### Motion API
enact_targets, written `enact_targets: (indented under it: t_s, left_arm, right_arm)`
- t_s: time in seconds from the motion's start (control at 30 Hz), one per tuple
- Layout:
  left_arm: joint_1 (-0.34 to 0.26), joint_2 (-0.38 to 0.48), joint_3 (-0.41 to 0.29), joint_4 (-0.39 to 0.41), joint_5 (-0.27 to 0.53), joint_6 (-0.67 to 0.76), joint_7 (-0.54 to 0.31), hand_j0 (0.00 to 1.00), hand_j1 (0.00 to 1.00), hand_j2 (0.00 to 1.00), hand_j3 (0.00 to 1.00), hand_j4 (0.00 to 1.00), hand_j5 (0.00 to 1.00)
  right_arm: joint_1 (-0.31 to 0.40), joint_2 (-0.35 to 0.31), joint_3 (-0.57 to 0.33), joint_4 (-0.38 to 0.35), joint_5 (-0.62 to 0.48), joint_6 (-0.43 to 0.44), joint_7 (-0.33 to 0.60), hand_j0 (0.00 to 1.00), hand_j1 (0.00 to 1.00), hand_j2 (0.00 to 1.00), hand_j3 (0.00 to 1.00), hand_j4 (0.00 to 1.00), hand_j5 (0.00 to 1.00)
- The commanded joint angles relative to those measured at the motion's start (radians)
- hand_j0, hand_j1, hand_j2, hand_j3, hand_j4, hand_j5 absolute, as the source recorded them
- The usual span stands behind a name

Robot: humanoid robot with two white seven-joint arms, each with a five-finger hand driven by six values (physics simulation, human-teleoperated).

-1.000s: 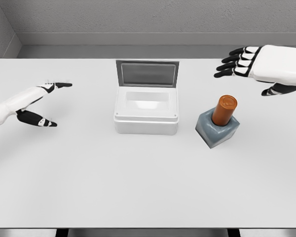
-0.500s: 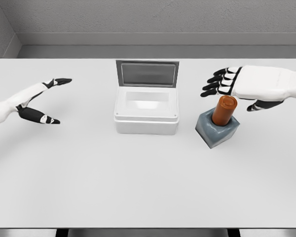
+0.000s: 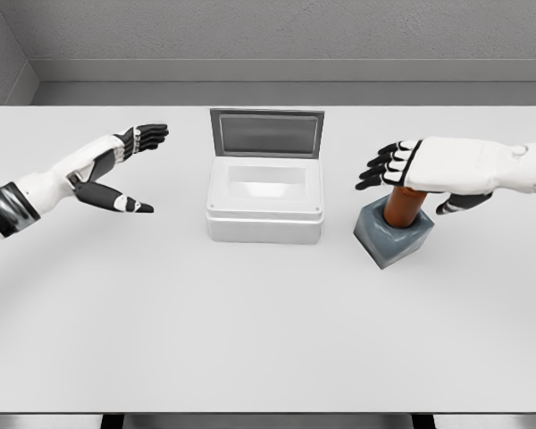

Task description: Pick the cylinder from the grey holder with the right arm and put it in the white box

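An orange-brown cylinder (image 3: 399, 206) stands upright in the grey holder (image 3: 393, 236), right of the white box (image 3: 265, 200). The box is open, its grey lid raised at the back. My right hand (image 3: 411, 175) hovers right over the cylinder's top and hides it; the fingers are spread, pointing left, the thumb (image 3: 461, 202) out to the right, and nothing is grasped. My left hand (image 3: 129, 166) floats open above the table, to the left of the box.
A white table (image 3: 250, 322) carries everything. A grey wall runs behind its far edge.
My right hand has come down and to the left, from the far right to directly over the cylinder. My left hand has shifted right, toward the box.
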Motion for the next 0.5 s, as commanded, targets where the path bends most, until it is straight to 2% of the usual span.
enact_targets:
  t_s: [0.0, 0.07, 0.27, 0.33, 0.4, 0.47]
  left_arm:
    - [0.000, -0.026, 0.000, 0.025, -0.025, 0.062, -0.002, 1.00, 1.00, 1.00, 1.00, 1.00, 1.00]
    - [0.000, -0.029, 0.000, 0.031, -0.022, 0.065, 0.001, 1.00, 1.00, 1.00, 1.00, 1.00, 1.00]
    - [0.002, 0.002, -0.001, 0.044, -0.032, 0.005, -0.010, 1.00, 1.00, 1.00, 1.00, 1.00, 1.00]
    - [0.002, 0.002, 0.002, 0.081, -0.164, -0.018, -0.007, 1.00, 1.00, 1.00, 1.00, 1.00, 1.00]
    - [0.002, 0.004, 0.002, 0.081, -0.160, -0.048, -0.008, 1.00, 1.00, 1.00, 1.00, 1.00, 1.00]
    - [0.002, 0.004, 0.002, 0.086, -0.074, -0.022, -0.008, 1.00, 1.00, 1.00, 1.00, 1.00, 1.00]
  right_arm:
    - [0.000, 0.013, 0.010, 0.014, 0.007, 0.003, 0.000, 1.00, 1.00, 1.00, 1.00, 1.00, 1.00]
    - [0.000, 0.024, 0.018, 0.041, 0.009, 0.003, 0.000, 1.00, 1.00, 1.00, 1.00, 1.00, 1.00]
    - [-0.002, 0.028, 0.024, 0.060, 0.012, 0.003, 0.000, 1.00, 1.00, 1.00, 1.00, 1.00, 1.00]
    - [-0.002, 0.028, 0.024, 0.066, 0.029, 0.003, 0.000, 1.00, 1.00, 1.00, 1.00, 1.00, 1.00]
    - [0.000, 0.028, 0.024, 0.066, 0.030, 0.003, 0.000, 1.00, 1.00, 1.00, 1.00, 1.00, 1.00]
    - [0.000, 0.028, 0.035, 0.066, 0.030, 0.003, 0.000, 1.00, 1.00, 1.00, 1.00, 1.00, 1.00]
